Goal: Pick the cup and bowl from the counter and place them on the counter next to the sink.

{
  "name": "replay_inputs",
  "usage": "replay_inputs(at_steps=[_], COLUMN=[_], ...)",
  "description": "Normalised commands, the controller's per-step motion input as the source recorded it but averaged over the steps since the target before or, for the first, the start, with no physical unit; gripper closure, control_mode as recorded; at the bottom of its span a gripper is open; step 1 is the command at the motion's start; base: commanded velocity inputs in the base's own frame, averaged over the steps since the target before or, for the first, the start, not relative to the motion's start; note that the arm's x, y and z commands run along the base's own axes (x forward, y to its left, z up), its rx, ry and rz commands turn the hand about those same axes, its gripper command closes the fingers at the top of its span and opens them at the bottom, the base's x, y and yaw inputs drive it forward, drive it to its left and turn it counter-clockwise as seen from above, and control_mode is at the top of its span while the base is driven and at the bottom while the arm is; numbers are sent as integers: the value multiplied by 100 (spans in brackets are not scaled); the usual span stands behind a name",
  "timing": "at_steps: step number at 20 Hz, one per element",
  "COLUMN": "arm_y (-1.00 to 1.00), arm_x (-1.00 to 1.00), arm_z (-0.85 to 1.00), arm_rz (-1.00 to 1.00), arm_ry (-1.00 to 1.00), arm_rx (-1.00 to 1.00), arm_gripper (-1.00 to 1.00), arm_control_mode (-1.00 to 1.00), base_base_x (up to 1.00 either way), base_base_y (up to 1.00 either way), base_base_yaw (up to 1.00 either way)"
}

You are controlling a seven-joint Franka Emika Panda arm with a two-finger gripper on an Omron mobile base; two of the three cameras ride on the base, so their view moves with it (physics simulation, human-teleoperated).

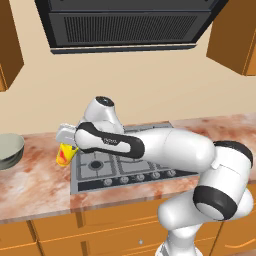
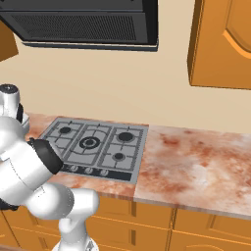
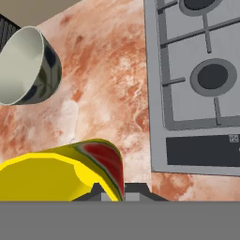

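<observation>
We see flat, even, bright rendered light with no clear source, sharp throughout and free of blur or glare, only soft shading under the range hood [image 1: 125,25] and a faint sheen inside the bowl [image 3: 23,65], whose shape stretches toward the hand view's edge.

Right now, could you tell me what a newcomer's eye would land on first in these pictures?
The bright yellow cup stands out most, held in the shut pincer above the counter just left of the grey stovetop. Next comes the big white arm stretching across the left base view. The pale bowl sits on the counter further left, apart from the cup.
</observation>
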Motion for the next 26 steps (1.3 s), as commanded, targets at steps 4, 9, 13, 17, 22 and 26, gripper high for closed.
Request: replay_inputs(at_steps=[4,9,13,17,22,26], arm_y=[-68,-77,-75,-69,-63,-60], arm_x=[0,-8,-28,-33,-12,-8], arm_z=[30,11,4,9,12,13], arm_rz=[0,0,0,0,0,0], arm_ry=[1,2,4,7,5,4], arm_rx=[0,0,-2,-5,-12,-14], arm_gripper=[100,100,100,100,100,100], arm_control_mode=[-100,-100,-100,-100,-100,-100], base_base_x=[0,0,0,0,0,0], base_base_y=[0,0,0,0,0,0], base_base_yaw=[0,0,0,0,0,0])
